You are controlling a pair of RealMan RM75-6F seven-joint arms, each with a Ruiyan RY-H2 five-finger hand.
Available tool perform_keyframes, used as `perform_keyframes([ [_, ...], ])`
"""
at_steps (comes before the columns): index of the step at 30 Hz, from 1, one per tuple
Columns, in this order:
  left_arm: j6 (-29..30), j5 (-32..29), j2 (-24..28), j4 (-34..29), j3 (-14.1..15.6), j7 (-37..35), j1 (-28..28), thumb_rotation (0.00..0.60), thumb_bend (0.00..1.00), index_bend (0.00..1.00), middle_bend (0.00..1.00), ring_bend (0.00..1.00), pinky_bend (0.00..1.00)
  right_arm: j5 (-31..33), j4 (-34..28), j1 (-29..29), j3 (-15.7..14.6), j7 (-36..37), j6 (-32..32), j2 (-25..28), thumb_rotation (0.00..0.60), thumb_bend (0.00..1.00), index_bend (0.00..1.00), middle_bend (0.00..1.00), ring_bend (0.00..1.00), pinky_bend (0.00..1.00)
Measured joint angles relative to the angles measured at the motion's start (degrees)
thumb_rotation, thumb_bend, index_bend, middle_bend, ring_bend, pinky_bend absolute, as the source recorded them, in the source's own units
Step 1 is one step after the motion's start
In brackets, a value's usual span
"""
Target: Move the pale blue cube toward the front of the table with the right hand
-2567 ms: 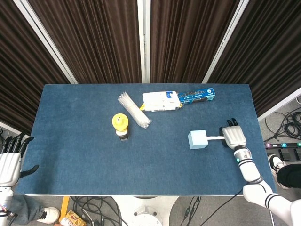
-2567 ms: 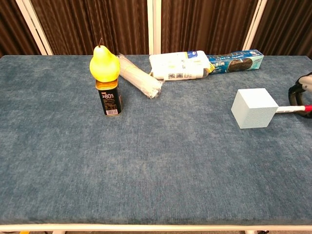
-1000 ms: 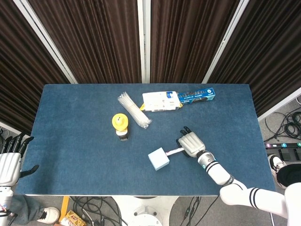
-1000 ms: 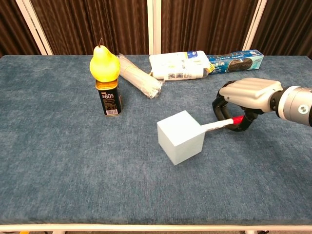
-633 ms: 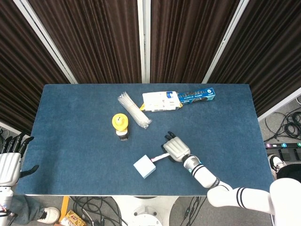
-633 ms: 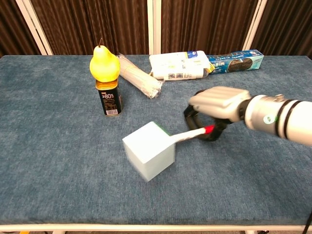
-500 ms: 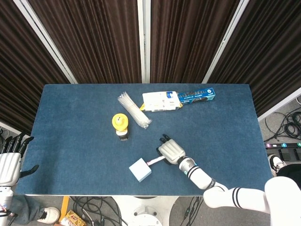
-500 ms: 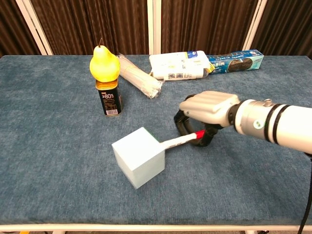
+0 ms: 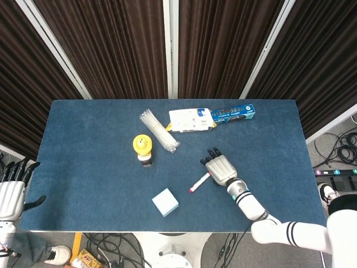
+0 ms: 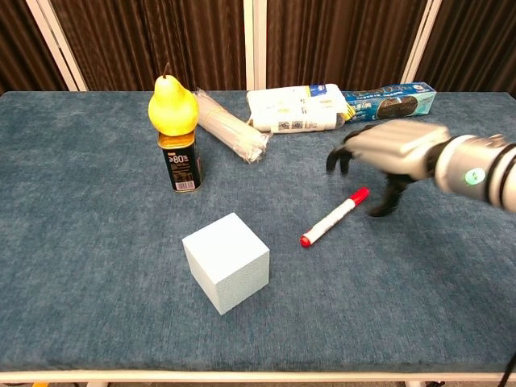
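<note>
From the head view, a yellow pear (image 9: 143, 144) sits on top of a small can (image 9: 146, 161) left of centre on the table (image 9: 83, 167). Just to its right a clear sleeve of thin white plastic sticks (image 9: 159, 130) lies on a slant, and further toward the upper middle a white packet (image 9: 191, 120) lies end to end with a blue biscuit box (image 9: 234, 114). A red-and-white marker (image 9: 199, 182) lies on the cloth between the right hand (image 9: 220, 168) and the pale blue cube (image 9: 165, 202), touching neither the cube nor, as far as this view shows, the hand. The right hand holds nothing and its fingers are spread. The cube rests in the lower middle of the frame, near the front edge of the table, with bare cloth all round it. The left hand (image 9: 11, 192) hangs off the table at the lower left, fingers apart and holding nothing. The table is covered in dark blue cloth; brown pleated curtains with white posts stand behind it, and cables lie on the floor at the right.

From the chest view, the cube (image 10: 226, 262) stands low in the middle of the frame, a plain matte block turned with one corner forward. The marker (image 10: 334, 217) lies to its right, its red cap end nearest the cube. The right hand (image 10: 387, 153) hovers at the right with fingers spread downward, a fingertip close by the marker's far end. The pear (image 10: 172, 106) on its can (image 10: 181, 162) stands at the upper left.
</note>
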Motion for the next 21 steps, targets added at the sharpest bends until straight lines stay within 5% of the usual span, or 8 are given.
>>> perform_keyframes([
  [5, 0.00, 0.00, 0.00, 0.00, 0.00, 0.00, 0.00, 0.600, 0.05, 0.22, 0.15, 0.12, 0.10, -1.14, -2.96, -2.44, -0.47, 1.55, 4.13, 5.03, 0.600, 0.00, 0.03, 0.13, 0.00, 0.00],
  [9, 0.00, 0.00, 0.00, 0.00, 0.00, 0.00, 0.00, 0.600, 0.05, 0.22, 0.15, 0.12, 0.10, -4.63, -5.01, -5.90, -1.02, 5.28, 9.09, 10.47, 0.600, 0.11, 0.03, 0.14, 0.00, 0.00],
  [21, 0.00, 0.00, 0.00, 0.00, 0.00, 0.00, 0.00, 0.600, 0.05, 0.22, 0.15, 0.12, 0.10, -18.84, -8.02, -26.23, -6.54, 26.65, 31.32, 23.29, 0.600, 0.18, 0.03, 0.12, 0.00, 0.00],
])
